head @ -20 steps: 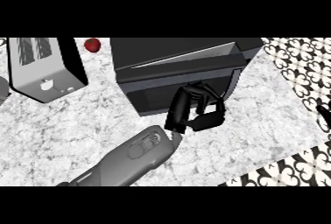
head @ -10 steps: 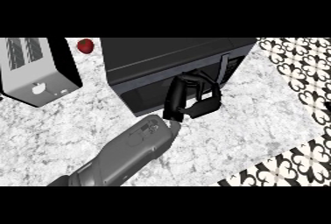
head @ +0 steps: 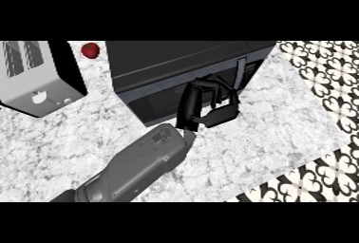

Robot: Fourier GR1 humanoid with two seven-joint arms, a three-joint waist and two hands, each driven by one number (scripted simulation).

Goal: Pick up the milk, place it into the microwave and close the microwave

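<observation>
1 hand (head: pixel 207 105), the left, presses against the microwave (head: pixel 184 71) door on the bench (head: pixel 266 137), fingers bent and holding nothing, likely pushing it shut. Milk isn't visible, presumably inside.

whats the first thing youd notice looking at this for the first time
The black hand on a grey forearm stands out first, its fingers curled against the front of the dark microwave at the middle of the marble counter. Next, the silver toaster at the left edge, with a small red thing beside it near the back.
</observation>
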